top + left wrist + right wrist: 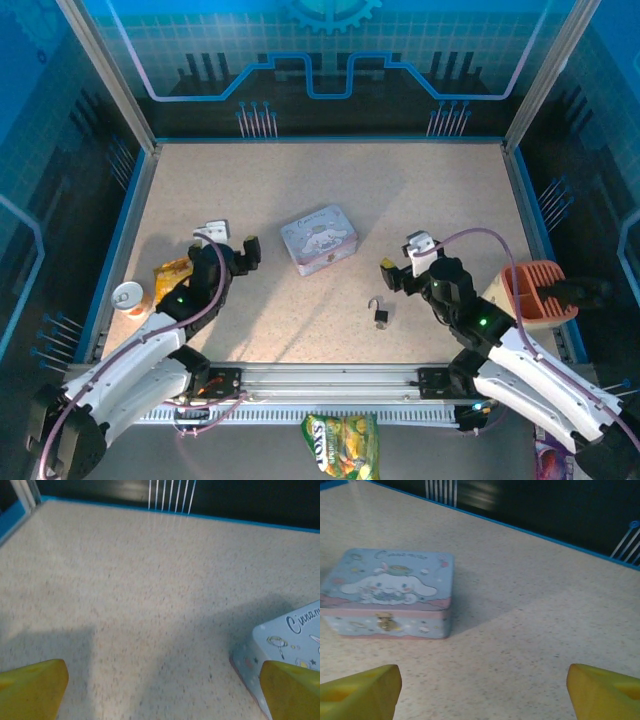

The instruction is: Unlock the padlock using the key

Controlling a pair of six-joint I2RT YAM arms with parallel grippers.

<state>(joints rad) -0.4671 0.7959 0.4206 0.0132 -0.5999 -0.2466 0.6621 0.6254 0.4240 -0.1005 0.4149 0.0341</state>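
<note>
The padlock (380, 314) lies on the speckled table between the two arms. It is a tiny dark body with a thin silvery shackle pointing away from me. The key is too small to make out, and I cannot tell whether it sits in the lock. My right gripper (408, 264) (482, 695) hovers just right of and beyond the padlock. Its yellow fingertips (361, 692) stand wide apart over bare table, so it is open and holds nothing. My left gripper (224, 250) (160, 695) is open too, well to the left of the padlock, with nothing between its fingertips (31, 689).
A pale blue cartoon tin (320, 238) (390, 591) (292, 637) stands mid-table beyond the padlock. A yellow snack packet (172, 272) and a white-topped can lie at the left edge. An orange slotted holder (538, 290) stands at the right edge. Blue rails border the table.
</note>
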